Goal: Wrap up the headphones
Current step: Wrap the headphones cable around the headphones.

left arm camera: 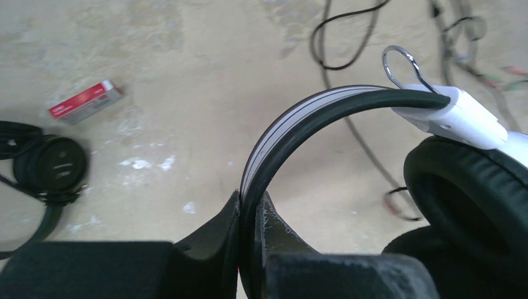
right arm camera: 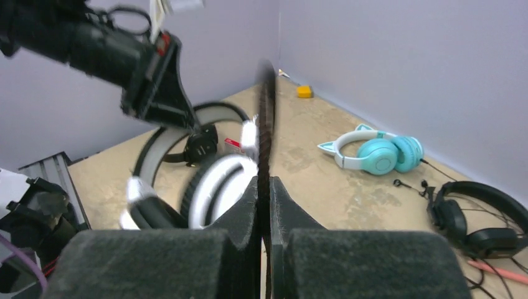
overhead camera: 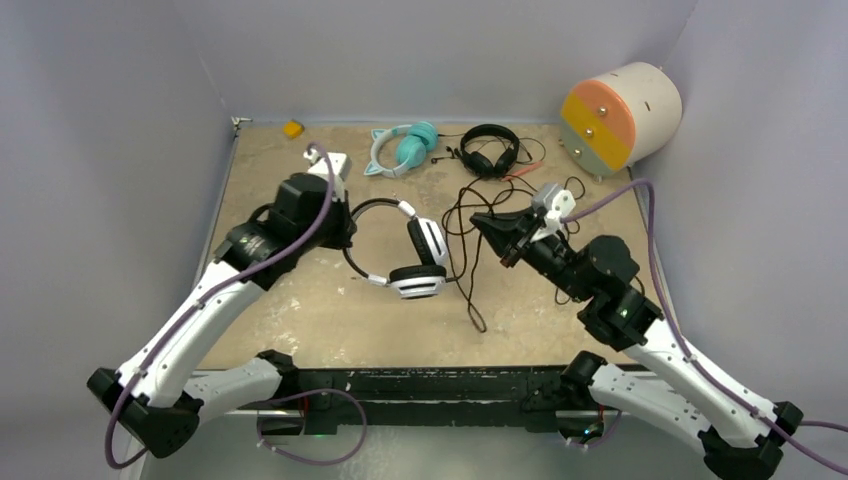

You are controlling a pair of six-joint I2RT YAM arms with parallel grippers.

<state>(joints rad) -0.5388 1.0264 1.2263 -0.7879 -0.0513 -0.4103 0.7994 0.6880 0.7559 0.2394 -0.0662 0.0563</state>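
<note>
Above mid-tabletop [overhead camera: 300, 300], the white-and-black headphones [overhead camera: 415, 255] are being held up in the air between the two arms, ear cups toward the right arm. The left fingers [left arm camera: 218, 230] are clamping the headband [left arm camera: 280, 137] on its thin edge. The right fingers [right arm camera: 246, 212] are closed on a thin dark strand, likely the cable [right arm camera: 266, 124], though it is showing blurred in the right wrist view, so how firmly it is held is unclear.

Risks from here:
- The cable is looking thin and slick and is probably prone to sliding out of the closed pads once tension is building, which would lose the wrap.
- Its loose loops [overhead camera: 470, 270] are lying spread toward the back, close to the black headphones [overhead camera: 490, 150] and their own cord. Pulling may be dragging that set along or tangling both.
- The headband is being pinched at one narrow spot, so the heavy cups may be swinging or pivoting in the grip when the cable is tugged.
- A hard pull could be straining the cable where it is entering the cup.
- Another dark headset [left arm camera: 50, 165] and a small red-and-white box [left arm camera: 87, 101] are lying near the left arm and could be getting knocked on a wide sweep.
- The teal headphones [overhead camera: 405, 148] are sitting at the back, well apart, so the risk there is low.
</note>
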